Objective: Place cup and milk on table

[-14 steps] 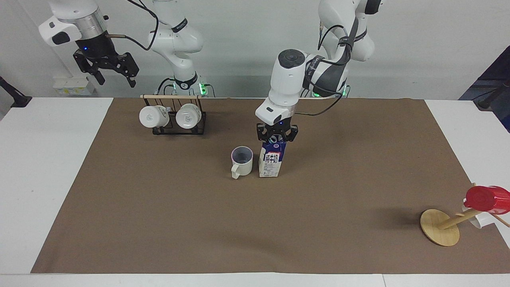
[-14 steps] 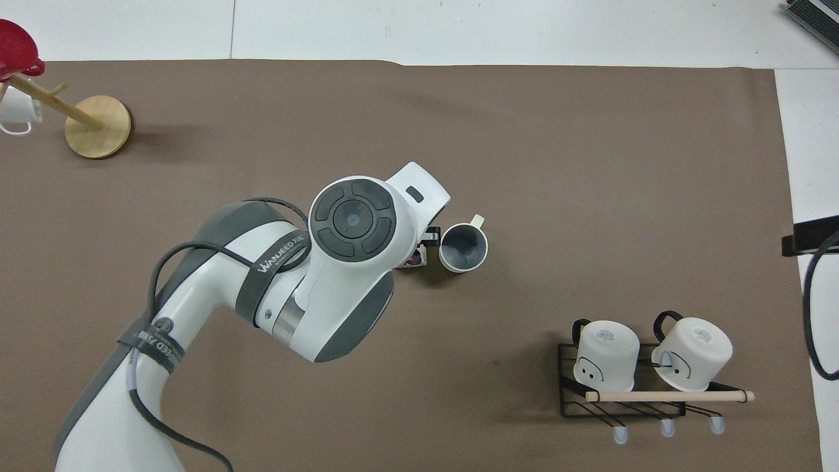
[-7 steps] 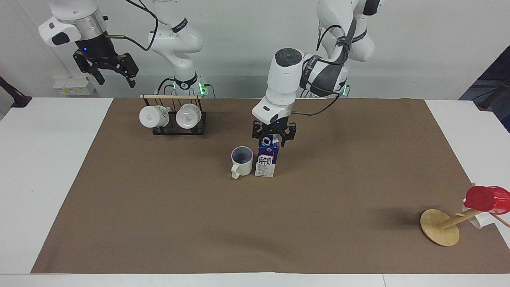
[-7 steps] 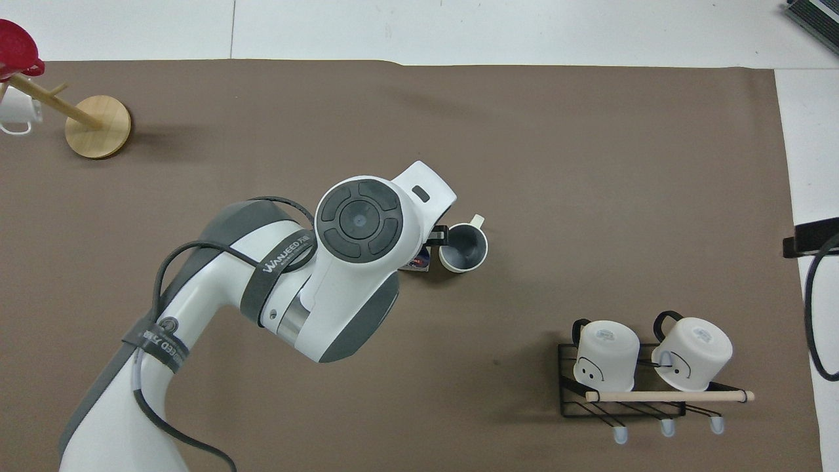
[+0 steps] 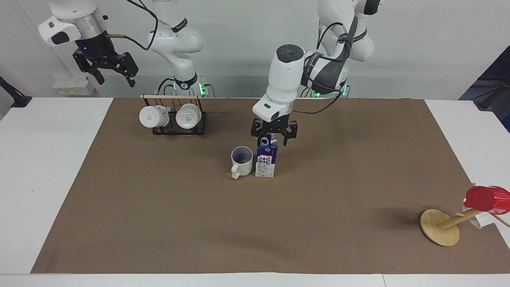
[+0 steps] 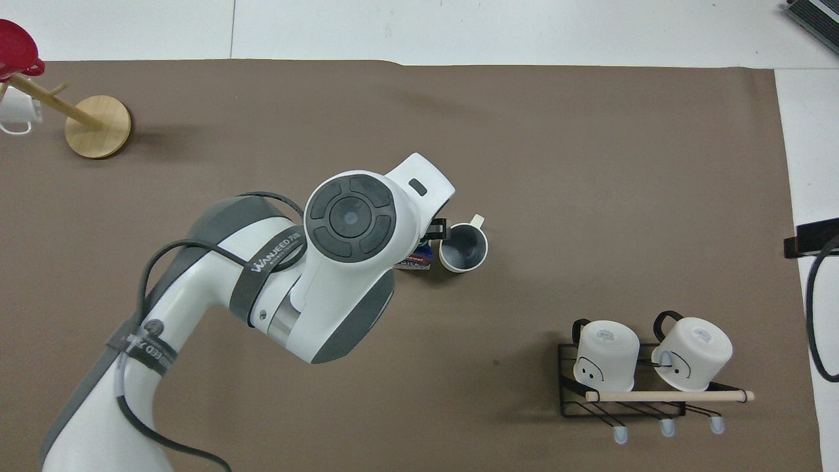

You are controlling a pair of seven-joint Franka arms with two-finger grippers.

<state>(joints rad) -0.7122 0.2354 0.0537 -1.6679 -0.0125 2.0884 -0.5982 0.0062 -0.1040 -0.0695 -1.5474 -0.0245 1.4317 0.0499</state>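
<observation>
The milk (image 5: 266, 160) was seen standing upright on the brown mat (image 5: 159, 207) of the desk (image 5: 40, 167), near the mat's middle. The cup (image 5: 242, 161) stood upright just beside it, toward the right arm's end of the desk, with its handle turned away from the robots. Whether the two touched could not be told.

The left gripper (image 5: 273, 137) was held directly over the top of the milk, with its fingers (image 5: 285, 140) spread to either side of the carton's gable and not pressed against it; the carton stood free on the mat. In the overhead view, most of the milk was covered by the left arm, and only a corner of it (image 6: 415, 261) was shown beside the cup (image 6: 463, 246).

The right gripper (image 5: 113, 75) was held high in the air at the right arm's end of the desk, above the desk's edge nearest the robots, with its fingers spread and nothing between them; that arm waited.

A black wire rack (image 5: 179, 129) carrying two white mugs (image 5: 153, 116) was set nearer to the robots than the cup. A wooden stand (image 5: 440, 227) bearing a red cup (image 5: 484, 198) lay at the left arm's end of the mat.
</observation>
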